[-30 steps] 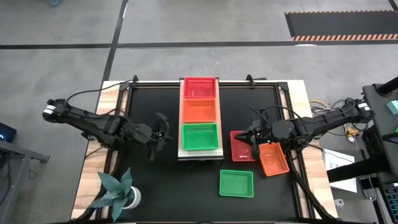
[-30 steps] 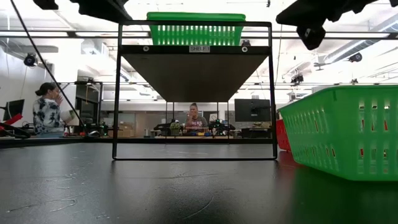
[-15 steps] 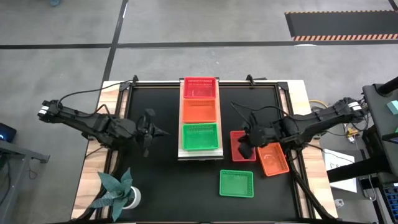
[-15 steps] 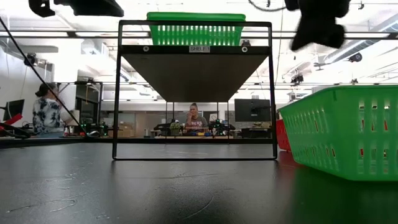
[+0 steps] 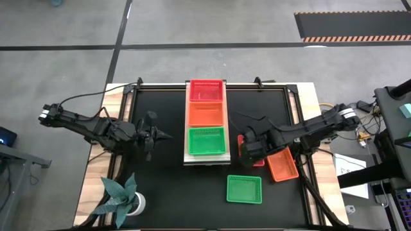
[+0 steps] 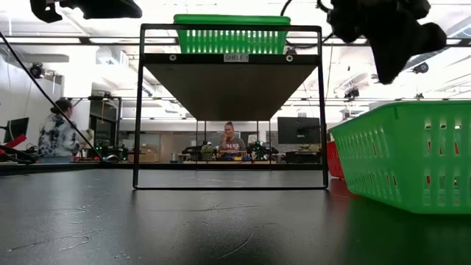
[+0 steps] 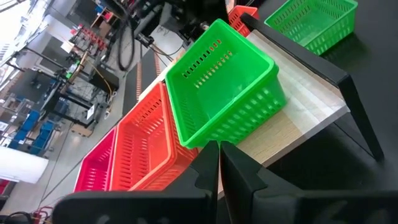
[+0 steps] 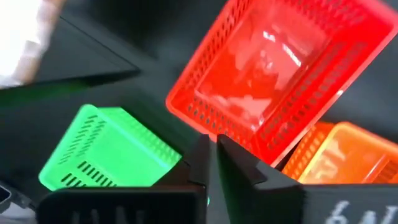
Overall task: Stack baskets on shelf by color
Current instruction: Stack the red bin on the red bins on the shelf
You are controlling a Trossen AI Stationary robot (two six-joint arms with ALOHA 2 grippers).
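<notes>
The right tool hangs over the crimson-pink plastic mesh basket on the black worktop, just right of the shelf. Its fingers stand nearly together with only a thin slit between them, gripping nothing. In the right wrist view that basket's near rim lies just ahead of the fingertips, with an orange-red mesh basket touching its near side and a loose bright green mesh basket nearby, toward the worktop's front edge.

The step in hand looks like reaching for this pink basket. The next move calls for spreading the fingers, dropping one over the rim wall, pinching, then carrying it to the pink basket at the far end of the long light-wood shelf, where orange and green ones already sit in line.

The left tool, fingers pressed together and empty, waits left of the shelf, facing the green basket.
</notes>
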